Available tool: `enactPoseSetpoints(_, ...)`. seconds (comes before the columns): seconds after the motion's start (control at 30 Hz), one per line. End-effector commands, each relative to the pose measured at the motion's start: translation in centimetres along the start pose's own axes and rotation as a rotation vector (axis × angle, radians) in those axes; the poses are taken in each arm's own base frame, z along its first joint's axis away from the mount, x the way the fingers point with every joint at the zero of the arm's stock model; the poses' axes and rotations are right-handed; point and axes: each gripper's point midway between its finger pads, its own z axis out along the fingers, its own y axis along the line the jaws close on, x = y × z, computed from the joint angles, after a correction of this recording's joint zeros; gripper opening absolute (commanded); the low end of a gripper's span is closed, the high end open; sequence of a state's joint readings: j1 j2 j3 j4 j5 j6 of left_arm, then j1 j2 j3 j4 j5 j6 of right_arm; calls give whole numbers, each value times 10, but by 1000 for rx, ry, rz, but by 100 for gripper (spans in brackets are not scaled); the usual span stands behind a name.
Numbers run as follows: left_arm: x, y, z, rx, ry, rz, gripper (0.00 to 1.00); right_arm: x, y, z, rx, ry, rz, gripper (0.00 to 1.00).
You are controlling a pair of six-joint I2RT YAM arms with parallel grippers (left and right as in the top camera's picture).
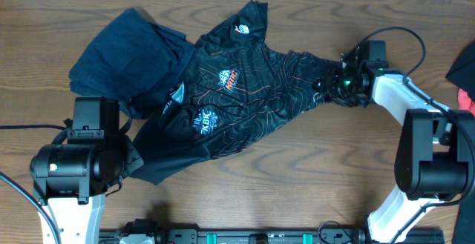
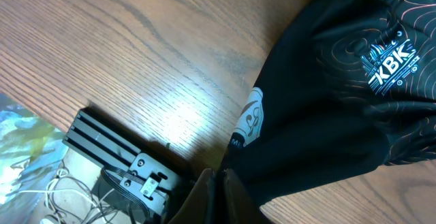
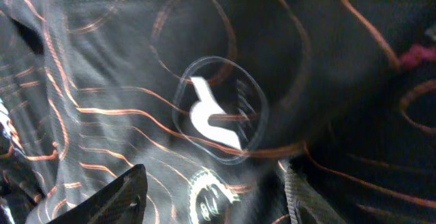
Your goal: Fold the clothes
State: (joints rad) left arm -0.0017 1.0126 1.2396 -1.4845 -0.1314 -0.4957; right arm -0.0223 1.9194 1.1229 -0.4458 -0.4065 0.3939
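The left gripper [image 2: 216, 183] was shut tight on a lower edge of the jersey [image 2: 327, 115]. The cloth sloped down from the pinch and draped away over the table [image 2: 136, 60]. That hold looked meant to anchor one corner so the garment could be drawn flat.

The right gripper [image 3: 212, 182] was at the jersey's far end, its fingers [image 3: 126, 193] apart with cloth between them. In that blurred view I could not tell whether they had a grip.

Seen from overhead, the jersey lay across the middle of the table. It narrowed to a bunch at the right gripper and was rumpled at the upper left. I judged it was set up to be stretched between the two arms, with no fold made yet.

The lettering "KBK" [image 2: 392, 64] read clearly in white. An orange badge [image 1: 228, 78] above it was too small to read. An oval emblem [image 3: 218, 115] showed a white bird-like shape and no words
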Motion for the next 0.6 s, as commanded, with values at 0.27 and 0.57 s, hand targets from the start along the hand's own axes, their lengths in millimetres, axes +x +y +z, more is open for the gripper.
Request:
enactPoseSetpoints(0.27, -5, 2, -4, -9, -24, 40, 6, 10, -43, -16, -123, 79, 8, 67)
enactPoseSetpoints(0.57, -6, 1, -4, -5, -31, 39, 7, 11, -24, -17, -220, 86, -7, 63)
